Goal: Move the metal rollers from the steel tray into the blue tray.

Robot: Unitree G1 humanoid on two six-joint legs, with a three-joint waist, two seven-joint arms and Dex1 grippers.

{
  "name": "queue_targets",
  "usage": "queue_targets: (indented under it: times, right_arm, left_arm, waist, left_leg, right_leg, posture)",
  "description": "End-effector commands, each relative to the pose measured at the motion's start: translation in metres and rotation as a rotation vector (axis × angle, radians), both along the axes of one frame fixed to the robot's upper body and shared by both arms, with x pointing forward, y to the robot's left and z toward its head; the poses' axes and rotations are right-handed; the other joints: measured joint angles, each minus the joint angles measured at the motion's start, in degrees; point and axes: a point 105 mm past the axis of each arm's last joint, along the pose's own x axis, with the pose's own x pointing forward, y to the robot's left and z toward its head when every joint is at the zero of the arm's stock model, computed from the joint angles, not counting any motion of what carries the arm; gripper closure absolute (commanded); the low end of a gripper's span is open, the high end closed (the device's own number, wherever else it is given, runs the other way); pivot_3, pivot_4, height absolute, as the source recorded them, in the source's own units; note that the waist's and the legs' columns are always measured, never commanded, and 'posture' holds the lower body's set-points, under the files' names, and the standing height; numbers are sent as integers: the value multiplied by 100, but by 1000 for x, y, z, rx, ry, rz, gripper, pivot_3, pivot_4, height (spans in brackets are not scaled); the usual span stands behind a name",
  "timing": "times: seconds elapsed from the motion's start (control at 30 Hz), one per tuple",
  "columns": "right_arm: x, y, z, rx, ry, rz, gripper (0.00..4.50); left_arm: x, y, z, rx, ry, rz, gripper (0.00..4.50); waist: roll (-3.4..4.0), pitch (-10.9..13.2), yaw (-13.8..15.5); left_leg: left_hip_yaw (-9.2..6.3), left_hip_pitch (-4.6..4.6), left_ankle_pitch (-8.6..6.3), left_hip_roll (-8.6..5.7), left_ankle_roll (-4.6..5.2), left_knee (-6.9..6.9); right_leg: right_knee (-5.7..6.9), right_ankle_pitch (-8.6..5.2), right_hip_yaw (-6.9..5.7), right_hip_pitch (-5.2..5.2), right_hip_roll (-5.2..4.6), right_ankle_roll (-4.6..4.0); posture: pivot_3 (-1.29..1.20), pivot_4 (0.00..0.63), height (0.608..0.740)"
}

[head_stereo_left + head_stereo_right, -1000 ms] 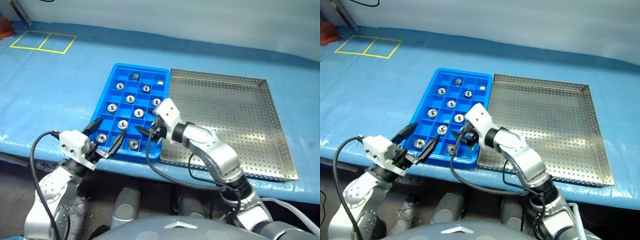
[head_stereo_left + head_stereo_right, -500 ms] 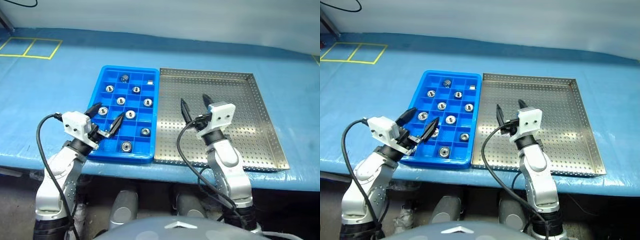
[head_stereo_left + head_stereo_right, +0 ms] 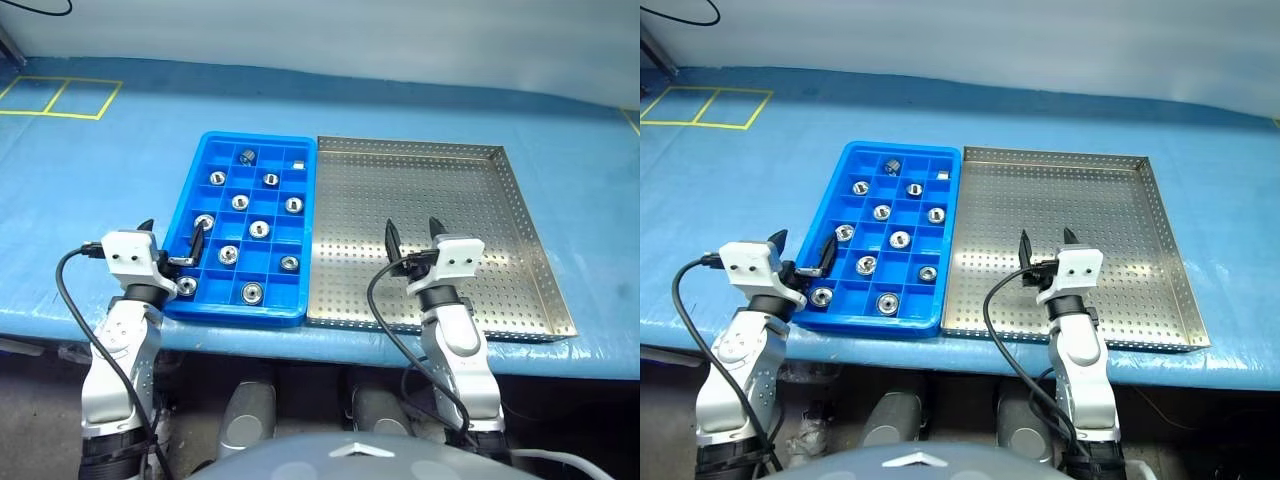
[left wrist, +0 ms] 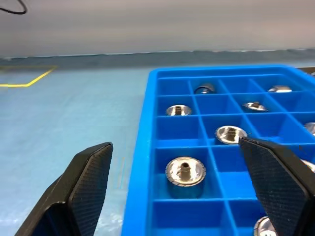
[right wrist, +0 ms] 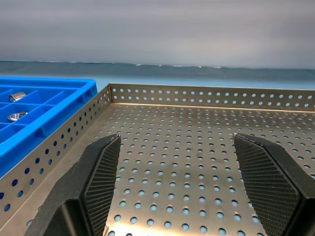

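Steel tray (image 3: 480, 215) is showing no rollers; the metal rollers (image 3: 259, 229) are sitting in the blue tray (image 3: 199, 186) beside it. Left tool (image 3: 172, 242) and right tool (image 3: 409, 235) are gaping, empty. You are finishing: keep both clear of the blue tray.

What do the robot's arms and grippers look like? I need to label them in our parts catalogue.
Both arms are silver-grey metal with rounded joints and loose black cables. Each wrist carries a white boxy block. The left gripper and right gripper each have two black, tapering fingers with a fine woven texture.
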Motion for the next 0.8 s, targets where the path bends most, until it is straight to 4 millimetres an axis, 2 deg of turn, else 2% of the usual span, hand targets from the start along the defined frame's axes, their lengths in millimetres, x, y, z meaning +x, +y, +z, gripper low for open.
queue_targets:
  times: [0.03, 0.8]
  right_arm:
    - [-2, -1, 9, 13, -37, -16, 641]
    - [-3, -1, 0, 14, -3, -50, 641]
  left_arm:
    - [2, 7, 11, 31, -55, 53, 0]
    - [13, -2, 18, 58, -86, 3, 0]
  waist:
    - [-1, 0, 7]
    - [-1, -1, -2]
  left_leg:
    - [0, -1, 0, 0, 0, 0]
    - [0, 1, 1, -2, -1, 3]
  right_leg:
    - [0, 0, 0, 0, 0, 0]
    - [2, 6, 1, 2, 0, -1]
  posture:
    - [120, 150, 740]
    - [108, 150, 740]
